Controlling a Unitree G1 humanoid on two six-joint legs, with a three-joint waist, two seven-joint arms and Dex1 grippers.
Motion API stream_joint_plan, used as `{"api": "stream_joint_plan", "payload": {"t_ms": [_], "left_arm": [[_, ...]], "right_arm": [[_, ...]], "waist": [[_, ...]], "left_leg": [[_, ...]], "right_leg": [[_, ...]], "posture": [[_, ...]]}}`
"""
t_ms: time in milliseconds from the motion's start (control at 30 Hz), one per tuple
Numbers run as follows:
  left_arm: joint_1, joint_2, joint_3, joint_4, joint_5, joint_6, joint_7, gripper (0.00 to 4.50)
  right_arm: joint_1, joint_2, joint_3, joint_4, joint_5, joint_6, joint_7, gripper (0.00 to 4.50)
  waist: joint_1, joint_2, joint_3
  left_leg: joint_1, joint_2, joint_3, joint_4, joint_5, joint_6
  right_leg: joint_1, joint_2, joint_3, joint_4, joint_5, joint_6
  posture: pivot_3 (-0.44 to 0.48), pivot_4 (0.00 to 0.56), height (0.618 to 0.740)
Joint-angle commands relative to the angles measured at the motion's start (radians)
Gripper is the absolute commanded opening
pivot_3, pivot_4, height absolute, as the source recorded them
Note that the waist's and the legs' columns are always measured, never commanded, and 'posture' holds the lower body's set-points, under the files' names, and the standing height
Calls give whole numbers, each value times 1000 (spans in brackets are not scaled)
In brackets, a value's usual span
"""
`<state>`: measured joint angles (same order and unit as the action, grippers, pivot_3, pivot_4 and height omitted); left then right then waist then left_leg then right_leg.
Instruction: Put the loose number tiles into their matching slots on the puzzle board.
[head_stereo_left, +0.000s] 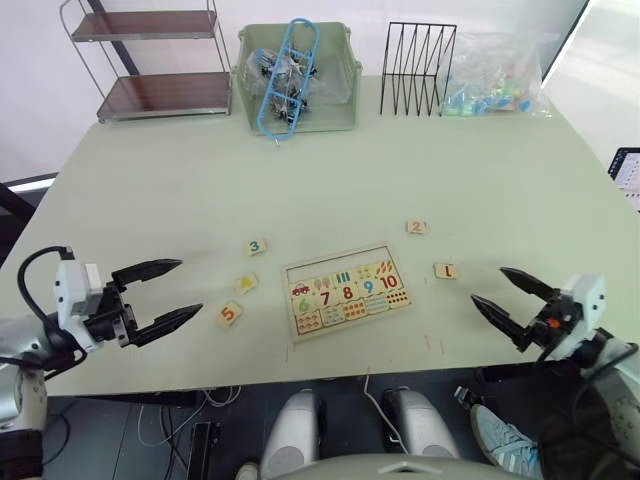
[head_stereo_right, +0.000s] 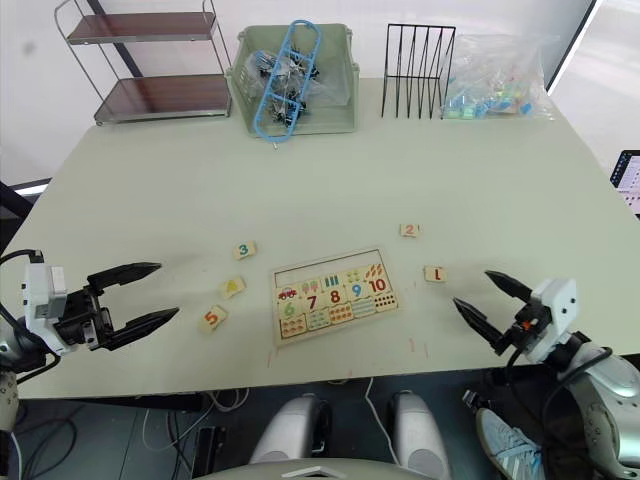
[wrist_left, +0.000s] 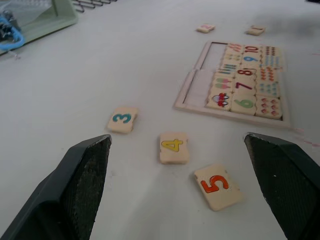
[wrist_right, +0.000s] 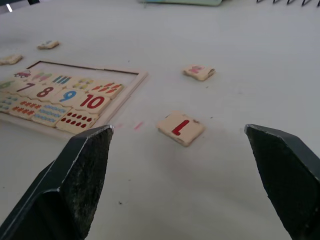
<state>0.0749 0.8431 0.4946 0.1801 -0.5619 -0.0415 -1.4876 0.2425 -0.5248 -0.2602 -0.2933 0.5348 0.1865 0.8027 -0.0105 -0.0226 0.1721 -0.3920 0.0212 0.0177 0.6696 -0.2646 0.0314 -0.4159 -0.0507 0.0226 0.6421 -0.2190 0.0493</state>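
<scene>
Pale matt wood makes the puzzle board (head_stereo_left: 346, 290) and number tiles (wrist_left: 173, 147); the table (head_stereo_left: 330, 180) looks smooth and matt; the gripper fingers (wrist_right: 75, 185) are rough black plastic.

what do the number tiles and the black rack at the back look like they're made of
Number tiles, such as the 5 and the 1: seemingly pale, unvarnished wood, matte cream faces with rounded edges and printed coloured digits. Black rack: apparently thin metal wire with a black coating, judging by its slender bent rods.
</scene>
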Motion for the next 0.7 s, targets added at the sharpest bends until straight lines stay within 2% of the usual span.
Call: {"api": "stream_joint_plan", "payload": {"t_ms": [33,267,400,700], "left_arm": [[-16,27,-11,34,-27,-18,-89,4500],[31,77,-78,57,-99,-66,-127,4500],[68,111,-100,81,-141,-93,-127,4500],[97,138,-125,109,-204,-139,-127,4500]], "right_arm": [[-6,18,12,-77,-30,39,-97,4434],[-29,96,99,-174,-152,125,-314,4434],[-48,178,166,-243,-206,233,-470,4434],[-96,316,236,-242,-332,316,-685,4434]], "waist": [[0,0,0],[-1,0,0],[-1,-1,0],[-2,-1,-1]], "left_leg": [[0,0,0,0,0,0],[-1,0,-1,0,0,0],[-1,1,-2,0,0,0],[-2,1,-3,0,0,0]], "right_leg": [[0,0,0,0,0,0],[-1,0,0,0,0,0],[-2,0,0,0,0,0],[-2,0,0,0,0,-1]], "posture": [[0,150,740],[0,150,740],[0,150,740],[0,150,740]]}}
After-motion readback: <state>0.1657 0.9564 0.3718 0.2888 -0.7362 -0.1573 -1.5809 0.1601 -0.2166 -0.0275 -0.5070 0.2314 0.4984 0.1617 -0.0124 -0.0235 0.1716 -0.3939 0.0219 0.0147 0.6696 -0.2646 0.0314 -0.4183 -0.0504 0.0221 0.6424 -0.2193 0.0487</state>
